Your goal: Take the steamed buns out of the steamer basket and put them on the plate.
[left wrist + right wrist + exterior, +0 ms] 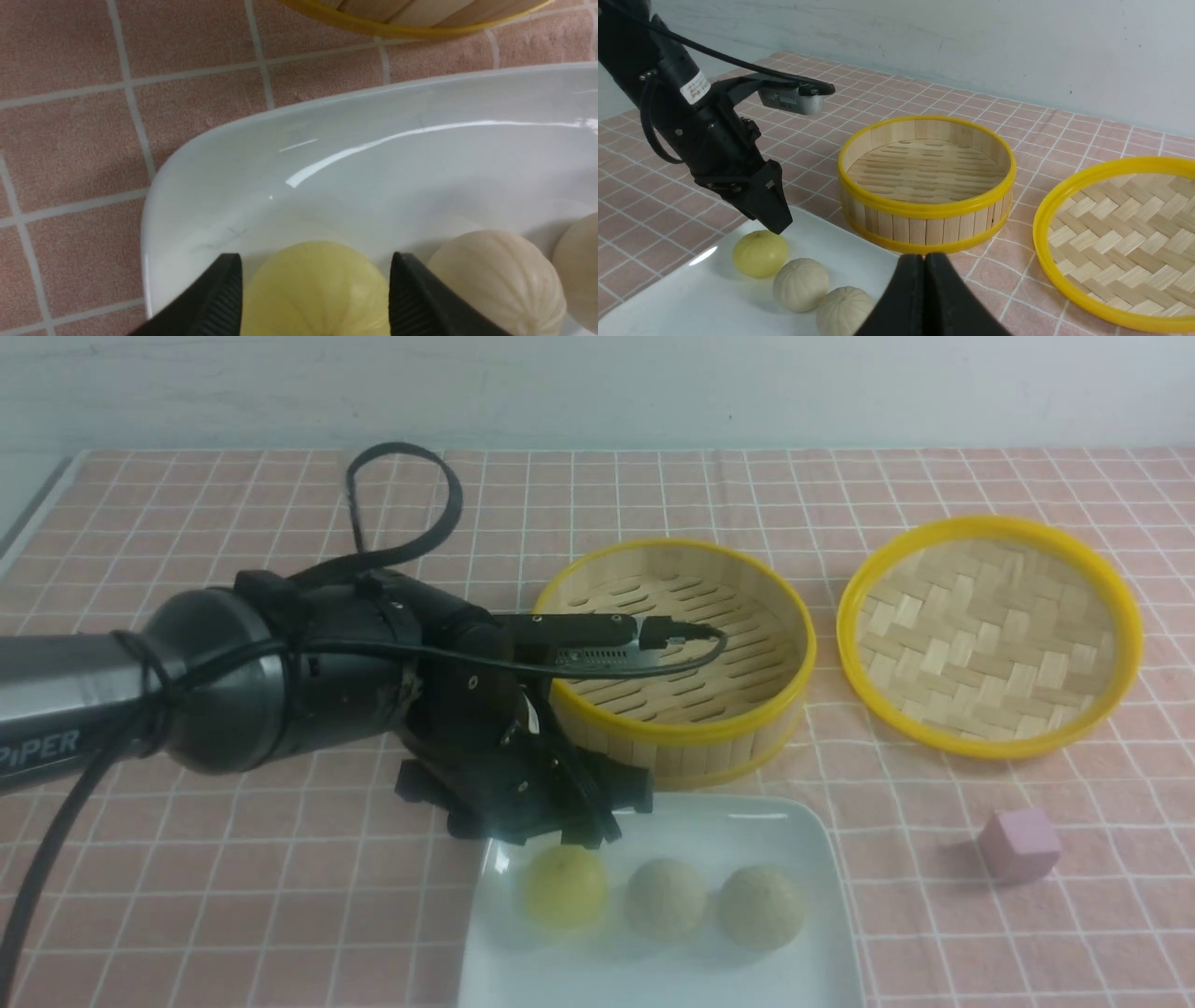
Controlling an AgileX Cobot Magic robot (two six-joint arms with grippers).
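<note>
All three steamed buns lie in a row on the white plate (747,821): the yellow bun (565,887) at the left, then two beige buns (666,896) (761,907). My left gripper (560,831) is open just above the yellow bun (317,298), one finger on each side of its top. The steamer basket (681,728) behind the plate holds nothing. My right gripper (924,261) is shut and empty, near the plate's right side; it is out of the front view.
The woven bamboo lid (990,635) lies to the right of the basket. A small pink cube (1019,845) sits on the cloth right of the plate. My left arm's cable loops over the basket's near left rim.
</note>
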